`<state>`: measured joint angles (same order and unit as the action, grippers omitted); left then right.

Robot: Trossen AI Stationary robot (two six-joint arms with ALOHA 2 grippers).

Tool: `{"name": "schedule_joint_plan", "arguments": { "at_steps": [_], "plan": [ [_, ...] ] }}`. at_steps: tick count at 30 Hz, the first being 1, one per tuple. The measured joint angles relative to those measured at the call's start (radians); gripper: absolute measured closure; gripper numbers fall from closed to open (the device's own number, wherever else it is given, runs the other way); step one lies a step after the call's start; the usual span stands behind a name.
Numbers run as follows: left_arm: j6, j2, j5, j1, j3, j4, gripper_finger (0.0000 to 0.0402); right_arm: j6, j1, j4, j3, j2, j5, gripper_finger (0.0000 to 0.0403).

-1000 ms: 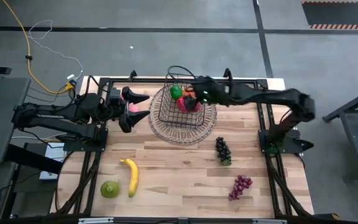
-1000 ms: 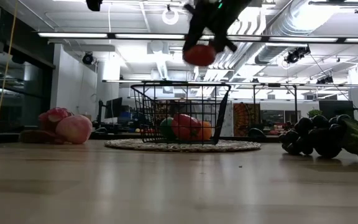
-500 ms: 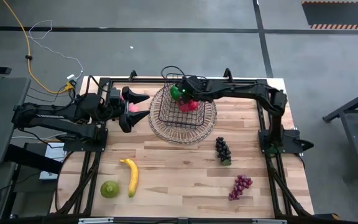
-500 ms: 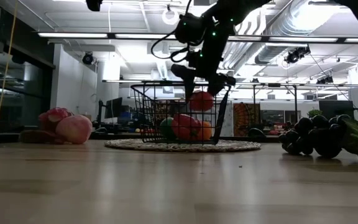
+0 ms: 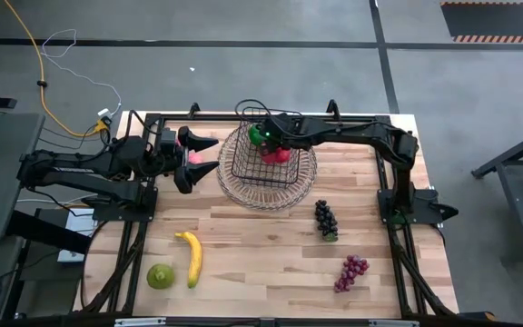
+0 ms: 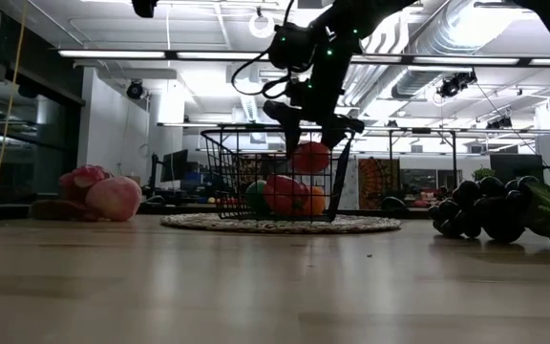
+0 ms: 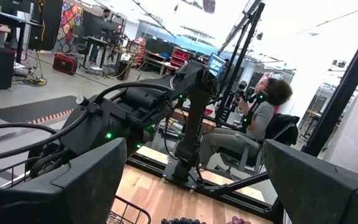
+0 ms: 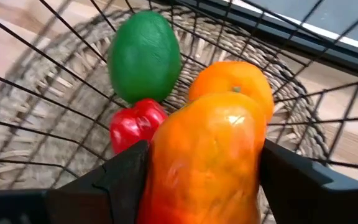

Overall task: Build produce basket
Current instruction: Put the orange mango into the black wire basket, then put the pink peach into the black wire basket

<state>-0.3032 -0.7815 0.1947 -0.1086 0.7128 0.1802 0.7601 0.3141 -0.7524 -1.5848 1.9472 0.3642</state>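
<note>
The dark wire basket (image 5: 243, 170) stands on a round woven tray (image 5: 271, 196) at the table's far middle. A green fruit (image 8: 145, 56), a red pepper (image 8: 135, 124) and an orange (image 8: 232, 78) lie in it. My right gripper (image 6: 313, 134) reaches down into the basket, shut on an orange-red fruit (image 8: 204, 155). My left gripper (image 5: 193, 156) hovers open at the far left over the pink dragon fruit (image 6: 84, 179), which lies on the table beside a pink round fruit (image 6: 115, 199). My right gripper pinches the orange-red fruit between its two fingers (image 8: 114, 180), one on each side of its body (image 8: 160, 168). It comes from above, pointing down. The fruit (image 6: 310, 158) hangs inside the basket, below the rim and above the fruits on the bottom.
A banana (image 5: 191, 259) and a green fruit (image 5: 161, 276) lie near the left front. Dark grapes (image 5: 325, 220) and purple grapes (image 5: 351, 272) lie on the right. Bare wood lies between them. A person (image 7: 260, 118) sits beyond the table.
My right gripper has moved toward the table's far side and down, carrying the orange-red fruit from above the basket's rim to inside the basket. It has kept its hold.
</note>
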Motion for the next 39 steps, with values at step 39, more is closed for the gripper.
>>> {"name": "schedule_joint_plan", "arguments": {
  "at_steps": [39],
  "plan": [
    [0.027, 0.000, 0.001, 0.000, 0.000, -0.004, 0.0040, -0.334, -0.067, -0.055, 0.083, -0.321, 0.067, 0.0006]
  ]
}}
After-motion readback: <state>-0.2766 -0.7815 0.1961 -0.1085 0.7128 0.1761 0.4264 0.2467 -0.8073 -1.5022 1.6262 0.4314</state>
